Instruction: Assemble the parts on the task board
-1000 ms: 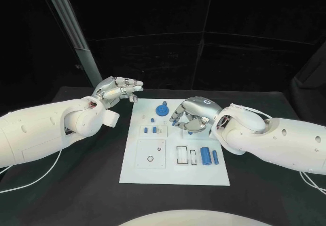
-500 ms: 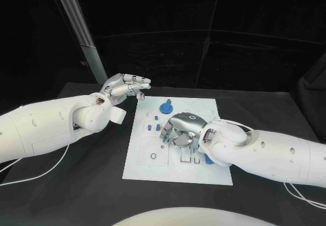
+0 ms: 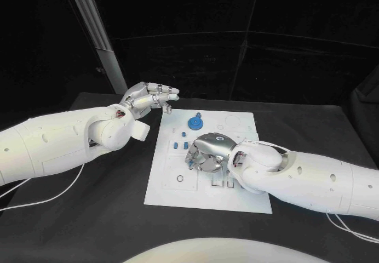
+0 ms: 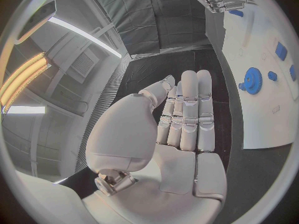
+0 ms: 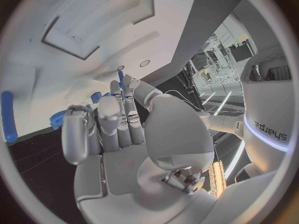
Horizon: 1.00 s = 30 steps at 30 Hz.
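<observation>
You see the right hand [image 3: 207,154] curled over the flat white task board's [image 3: 207,192] middle, grasp unclear; left hand [image 3: 147,97], fingers together, hovers empty past its far-left corner.

Task board [image 3: 207,193]: flat white rectangular plate lying on the black counter [image 3: 95,219], its surface marked with outlined square and rectangular recesses. Parts: one blue gear [image 3: 194,123] with a raised hub near the far end; small blue pieces [image 3: 179,146] left of centre; further blue pieces [image 3: 234,184] at the near right, partly hidden.
</observation>
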### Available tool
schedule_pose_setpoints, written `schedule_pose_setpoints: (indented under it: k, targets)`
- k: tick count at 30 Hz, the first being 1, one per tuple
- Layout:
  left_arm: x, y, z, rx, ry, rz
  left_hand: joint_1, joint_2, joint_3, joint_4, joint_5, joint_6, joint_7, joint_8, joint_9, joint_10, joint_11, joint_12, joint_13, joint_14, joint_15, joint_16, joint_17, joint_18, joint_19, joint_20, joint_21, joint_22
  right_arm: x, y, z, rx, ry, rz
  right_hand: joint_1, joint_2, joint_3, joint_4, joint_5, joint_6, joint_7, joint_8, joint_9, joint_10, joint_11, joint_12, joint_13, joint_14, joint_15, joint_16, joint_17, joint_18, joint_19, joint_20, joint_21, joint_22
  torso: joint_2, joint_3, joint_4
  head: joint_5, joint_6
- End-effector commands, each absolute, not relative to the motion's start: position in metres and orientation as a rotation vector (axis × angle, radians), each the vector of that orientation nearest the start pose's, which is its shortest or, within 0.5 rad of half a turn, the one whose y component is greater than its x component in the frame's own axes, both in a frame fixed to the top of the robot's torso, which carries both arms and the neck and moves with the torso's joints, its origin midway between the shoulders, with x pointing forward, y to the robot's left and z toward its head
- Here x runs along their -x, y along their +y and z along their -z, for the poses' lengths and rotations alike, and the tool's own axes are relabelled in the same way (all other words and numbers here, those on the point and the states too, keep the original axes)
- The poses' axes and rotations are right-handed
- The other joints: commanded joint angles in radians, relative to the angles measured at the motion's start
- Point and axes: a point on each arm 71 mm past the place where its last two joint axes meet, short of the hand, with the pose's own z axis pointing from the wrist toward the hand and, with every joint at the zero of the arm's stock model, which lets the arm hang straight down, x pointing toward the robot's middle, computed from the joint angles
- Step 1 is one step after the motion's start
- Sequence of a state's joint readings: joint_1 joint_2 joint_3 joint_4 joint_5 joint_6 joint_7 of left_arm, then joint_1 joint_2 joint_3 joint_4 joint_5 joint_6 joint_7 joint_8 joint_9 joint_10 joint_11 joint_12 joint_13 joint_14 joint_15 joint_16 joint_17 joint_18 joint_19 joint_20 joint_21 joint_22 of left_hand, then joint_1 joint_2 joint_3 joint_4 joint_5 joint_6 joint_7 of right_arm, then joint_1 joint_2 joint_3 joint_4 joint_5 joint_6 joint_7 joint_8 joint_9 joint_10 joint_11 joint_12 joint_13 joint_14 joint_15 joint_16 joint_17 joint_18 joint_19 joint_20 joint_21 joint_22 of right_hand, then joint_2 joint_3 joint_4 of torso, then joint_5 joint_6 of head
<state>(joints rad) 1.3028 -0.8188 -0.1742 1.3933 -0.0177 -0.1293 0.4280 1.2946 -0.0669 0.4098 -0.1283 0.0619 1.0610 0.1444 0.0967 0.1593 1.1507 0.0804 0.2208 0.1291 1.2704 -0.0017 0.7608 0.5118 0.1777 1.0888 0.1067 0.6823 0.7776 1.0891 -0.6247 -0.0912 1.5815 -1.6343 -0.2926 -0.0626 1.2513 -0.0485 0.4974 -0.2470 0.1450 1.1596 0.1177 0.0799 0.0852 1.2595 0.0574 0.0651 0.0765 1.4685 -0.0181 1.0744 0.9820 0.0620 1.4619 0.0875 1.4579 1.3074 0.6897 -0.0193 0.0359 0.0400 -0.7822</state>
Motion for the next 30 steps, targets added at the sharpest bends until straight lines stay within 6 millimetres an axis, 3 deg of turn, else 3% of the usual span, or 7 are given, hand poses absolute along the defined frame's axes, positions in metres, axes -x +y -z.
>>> schedule_pose_setpoints:
  k: [1, 30]
  targets:
    - [-0.5108, 0.2274, 0.1777, 0.985, 1.498, 1.604, -0.003, 0.005, -0.008, 0.000, -0.006, 0.003, 0.006, -0.004, 0.001, -0.007, 0.002, 0.003, 0.001, -0.004, 0.004, -0.003, -0.001, 0.005, 0.008, 0.001, -0.005, -0.001, -0.4179, -0.0673, 0.2371, 0.516, 1.688, -0.892, -0.001, 0.009, 0.003, -0.001, 0.006, 0.003, 0.003, -0.005, 0.001, -0.002, 0.001, -0.004, -0.001, 0.020, -0.005, 0.005, 0.000, -0.020, 0.017, -0.002, 0.002, 0.091, 0.000, 0.0000, -0.0005, 0.002, -0.004]
    - [-0.5124, 0.2299, 0.1785, 0.989, 1.500, 1.595, -0.003, 0.006, -0.009, 0.000, -0.006, 0.004, 0.006, -0.005, 0.001, -0.008, 0.002, 0.004, 0.001, -0.004, 0.004, -0.004, -0.002, 0.005, 0.009, 0.001, -0.007, -0.002, -0.4172, -0.0686, 0.2389, 0.531, 1.707, -0.887, -0.004, 0.011, 0.003, 0.001, 0.006, 0.003, 0.004, -0.006, 0.001, -0.003, 0.002, -0.004, -0.002, 0.020, -0.004, 0.007, 0.000, -0.020, 0.017, -0.002, 0.002, 0.091, -0.001, -0.0007, -0.0001, 0.007, -0.011]
